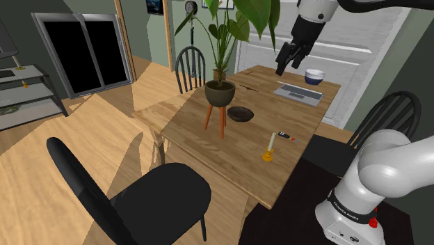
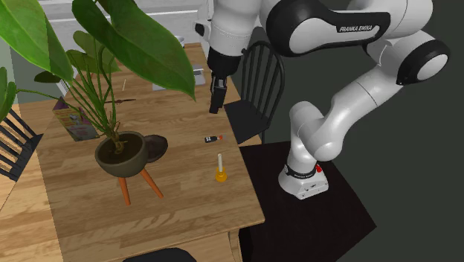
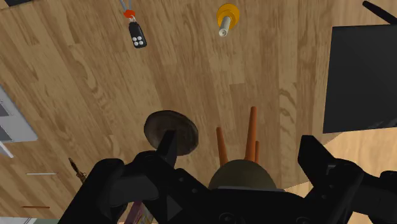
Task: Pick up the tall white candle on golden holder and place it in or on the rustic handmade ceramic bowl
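Wrist view: hand (image 3: 242, 141) spread; candle (image 3: 224, 19) on table (image 3: 83, 76), apart from bowl (image 3: 181, 127); pot (image 3: 242, 175) holds plant (image 1: 254, 14).

You have a slim cream-white candle on a golden-yellow round holder (image 1: 269, 147), set against the pale honey-brown wooden table (image 1: 209, 149), whose boards carry darker streaked grain. The dark brown shallow round bowl (image 1: 240, 113) looks mottled with lighter brown in the wrist view. The rounded dark olive plant pot (image 1: 220, 94) has orange legs and broad, deep green leaves (image 1: 254, 14). The small black key fob (image 3: 136, 37) has pale grey buttons and a red-orange tag. The flat grey laptop (image 1: 300, 92) is light silver-grey with a darker grey keyboard area. The small white bowl (image 1: 314, 75) turns dark blue lower down. Your all-black two-finger gripper (image 1: 281, 68) hangs from a white arm.
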You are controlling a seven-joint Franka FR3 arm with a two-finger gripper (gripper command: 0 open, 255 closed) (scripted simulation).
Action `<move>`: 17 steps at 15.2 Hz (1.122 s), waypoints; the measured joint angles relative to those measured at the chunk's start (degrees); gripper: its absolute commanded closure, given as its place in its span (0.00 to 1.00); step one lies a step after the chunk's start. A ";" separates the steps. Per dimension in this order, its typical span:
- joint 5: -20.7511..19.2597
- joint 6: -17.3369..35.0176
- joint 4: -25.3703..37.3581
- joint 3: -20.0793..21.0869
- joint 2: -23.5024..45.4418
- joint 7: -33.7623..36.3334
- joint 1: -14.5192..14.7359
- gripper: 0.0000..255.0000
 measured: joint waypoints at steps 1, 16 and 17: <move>0.00 0.00 0.00 0.00 0.00 0.00 0.00 0.00; -1.59 16.91 -21.09 -11.86 4.39 -23.45 6.13 0.00; -1.79 18.45 -22.17 -12.73 5.55 -25.16 6.54 0.00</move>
